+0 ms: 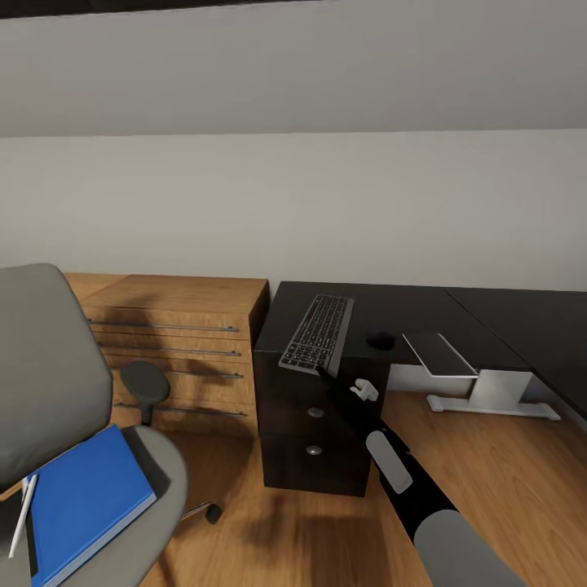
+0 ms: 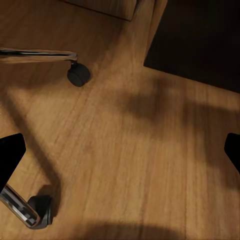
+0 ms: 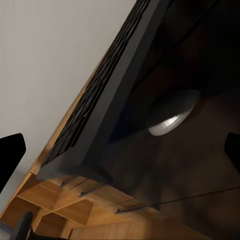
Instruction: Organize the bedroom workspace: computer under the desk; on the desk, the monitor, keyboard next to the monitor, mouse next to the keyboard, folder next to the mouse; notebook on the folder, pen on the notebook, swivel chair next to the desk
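Observation:
The black keyboard [image 1: 318, 333] lies on the left end of the black desk [image 1: 424, 314], its near end hanging over the front edge. A dark mouse [image 1: 381, 340] sits to its right. My right gripper [image 3: 122, 152] is open just below that overhanging end, in front of the drawer unit [image 1: 314, 424], and touches nothing. On the grey swivel chair [image 1: 49, 367] at the left lie the blue folder [image 1: 86, 497], the white pen [image 1: 23, 515] and a dark thin notebook [image 1: 11, 522] under the pen. My left gripper [image 2: 120, 150] hangs open over the floor. Monitor and computer are out of view.
A light-wood dresser [image 1: 179, 342] stands between the chair and the desk. A grey flat panel [image 1: 440, 354] juts from the desk front above a white desk foot [image 1: 493, 395]. Chair casters [image 2: 78, 75] rest on the wood floor [image 2: 130, 165] under my left gripper.

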You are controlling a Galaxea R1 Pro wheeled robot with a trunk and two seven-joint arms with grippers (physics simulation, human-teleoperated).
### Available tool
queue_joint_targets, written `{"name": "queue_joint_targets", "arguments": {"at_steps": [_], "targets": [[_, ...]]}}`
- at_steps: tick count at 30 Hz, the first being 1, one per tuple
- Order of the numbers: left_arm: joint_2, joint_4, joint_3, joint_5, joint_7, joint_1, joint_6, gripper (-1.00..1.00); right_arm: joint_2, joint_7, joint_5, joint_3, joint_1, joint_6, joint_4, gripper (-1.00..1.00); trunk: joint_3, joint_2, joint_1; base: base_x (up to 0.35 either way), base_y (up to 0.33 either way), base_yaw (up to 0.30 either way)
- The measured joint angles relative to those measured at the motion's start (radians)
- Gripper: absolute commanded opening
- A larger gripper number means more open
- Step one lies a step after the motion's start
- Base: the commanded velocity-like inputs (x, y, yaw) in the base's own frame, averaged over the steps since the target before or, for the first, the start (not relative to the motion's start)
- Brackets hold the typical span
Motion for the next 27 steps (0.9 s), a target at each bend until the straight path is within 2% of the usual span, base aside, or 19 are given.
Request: {"name": "queue_joint_targets", "arguments": {"at_steps": [16,27], "targets": [[0.0,0.0,0.0,0.0,0.0,0.0,0.0,1.0,-0.001,0.0,0.001,-0.002,0.0,0.0,-0.001,1.0,0.0,0.0,0.0,0.002,0.0,0.0],[0.0,0.0,0.0,0.0,0.0,0.0,0.0,1.0,-0.002,0.0,0.002,-0.002,0.0,0.0,-0.002,1.0,0.0,0.0,0.0,0.066,0.0,0.0]]}}
